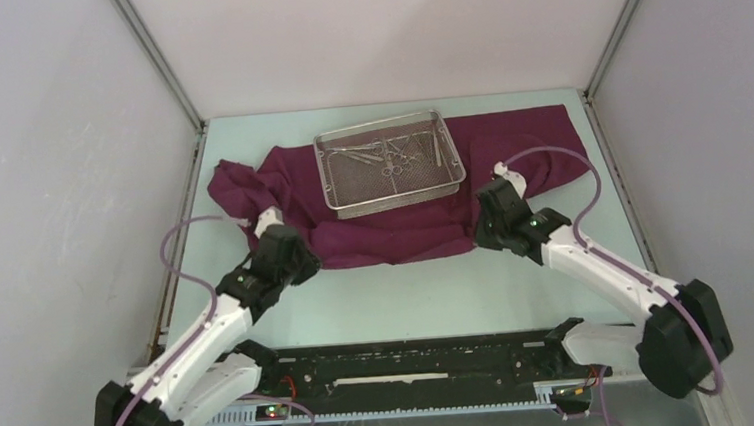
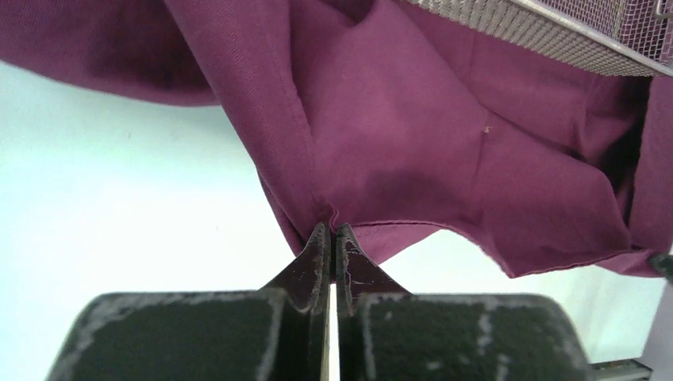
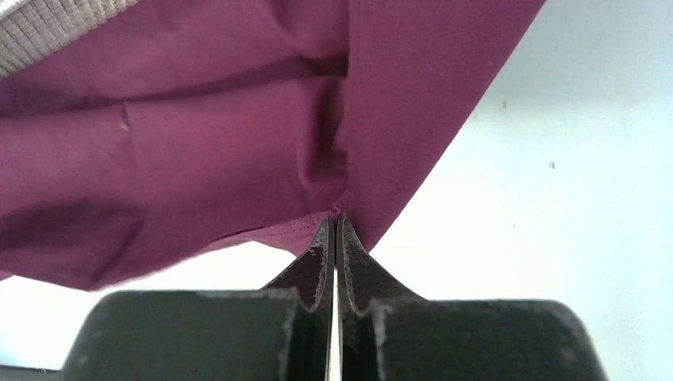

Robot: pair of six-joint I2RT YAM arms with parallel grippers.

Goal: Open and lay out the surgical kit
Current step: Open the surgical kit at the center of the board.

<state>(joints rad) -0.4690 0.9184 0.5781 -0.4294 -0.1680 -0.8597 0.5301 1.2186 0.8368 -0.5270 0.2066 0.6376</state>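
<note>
The maroon cloth wrap (image 1: 394, 227) lies spread and rumpled across the middle of the table. The silver wire-mesh tray (image 1: 336, 181) sits on its far part, with several thin steel instruments (image 1: 394, 154) inside. My left gripper (image 1: 277, 242) is shut on the cloth's near left edge (image 2: 381, 151), pinching a fold at its fingertips (image 2: 320, 238). My right gripper (image 1: 492, 220) is shut on the cloth's near right edge (image 3: 238, 151), pinching a fold at its fingertips (image 3: 324, 230). The tray's mesh wall shows at the top of the left wrist view (image 2: 540, 32).
The pale green table (image 1: 439, 294) shows between the cloth's near edge and the arm bases. White enclosure walls with metal corner posts (image 1: 157, 58) stand on three sides. A black rail (image 1: 413, 361) runs along the near edge.
</note>
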